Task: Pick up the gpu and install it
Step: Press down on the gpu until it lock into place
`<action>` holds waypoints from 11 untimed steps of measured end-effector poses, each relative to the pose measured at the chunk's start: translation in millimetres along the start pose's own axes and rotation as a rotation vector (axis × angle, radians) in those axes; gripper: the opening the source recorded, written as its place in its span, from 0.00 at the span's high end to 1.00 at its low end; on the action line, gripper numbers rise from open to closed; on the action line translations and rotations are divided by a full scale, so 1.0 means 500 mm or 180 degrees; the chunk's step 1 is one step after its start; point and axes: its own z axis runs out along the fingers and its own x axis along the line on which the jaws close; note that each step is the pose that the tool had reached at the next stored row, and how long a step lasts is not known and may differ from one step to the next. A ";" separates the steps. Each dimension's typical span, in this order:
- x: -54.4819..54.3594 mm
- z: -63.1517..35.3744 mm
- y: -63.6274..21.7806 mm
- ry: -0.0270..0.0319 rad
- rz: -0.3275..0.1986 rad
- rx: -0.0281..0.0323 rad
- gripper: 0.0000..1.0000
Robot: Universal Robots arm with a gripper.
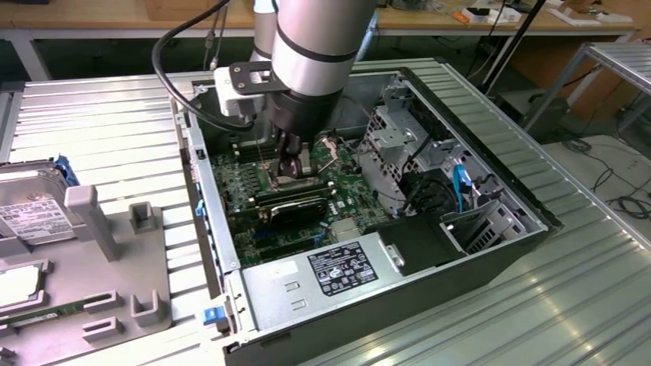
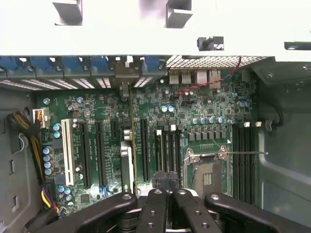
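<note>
The tool (image 2: 166, 194), fingers pressed together and gripping nothing, hovers inside the case (image 1: 508, 252). The gpu (image 1: 293, 204) stands on the motherboard (image 2: 204, 104) just below it, apparently seated.

GPU (image 1: 293, 204): thin dark card standing on edge inside the open computer case, seated across the green motherboard's slot area; in the wrist view it shows edge-on (image 2: 127, 160)

Black label (image 1: 341, 268) on silver power supply (image 1: 295, 290), print too small to read
</note>
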 end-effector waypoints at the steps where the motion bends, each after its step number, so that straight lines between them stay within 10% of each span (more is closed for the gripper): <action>1: 0.000 0.000 0.005 0.0000 0.0000 0.0000 0.89; 11: 0.001 0.000 0.029 0.0000 0.0000 0.0000 0.89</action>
